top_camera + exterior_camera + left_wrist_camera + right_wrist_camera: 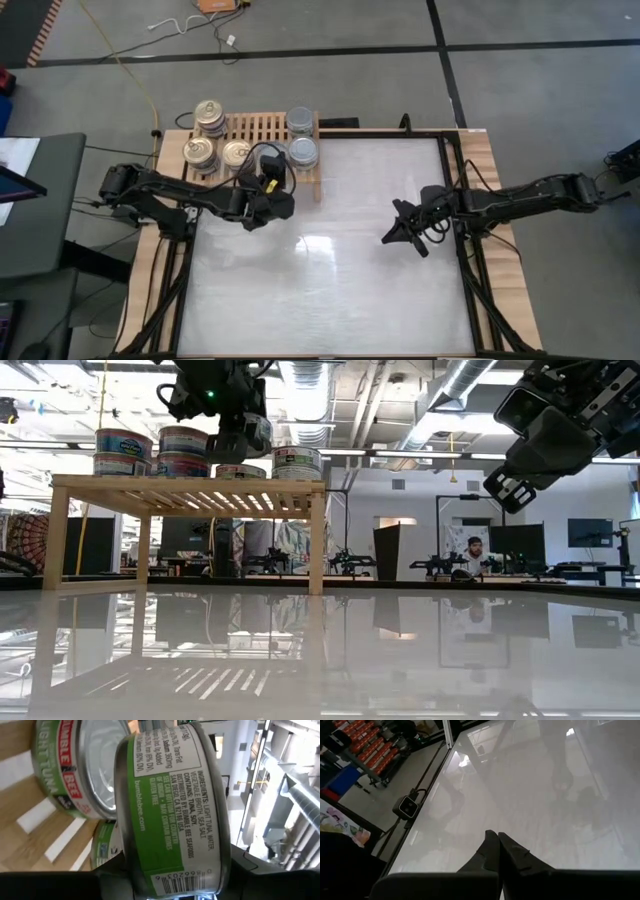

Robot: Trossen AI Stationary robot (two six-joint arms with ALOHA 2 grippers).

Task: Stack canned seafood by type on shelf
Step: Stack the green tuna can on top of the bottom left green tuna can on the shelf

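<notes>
Green-label tuna can (170, 810) fills the left wrist view, sitting between the left gripper (268, 176) fingers; can't tell whether they're clamped on it or off it; gripper is over the shelf (262, 128) front edge; gold-top cans (208, 114) stacked at the left end, silver-top cans (301, 150) at the right; right gripper (393, 236) over bare table (330, 290), fingers together, holding nothing.
</notes>
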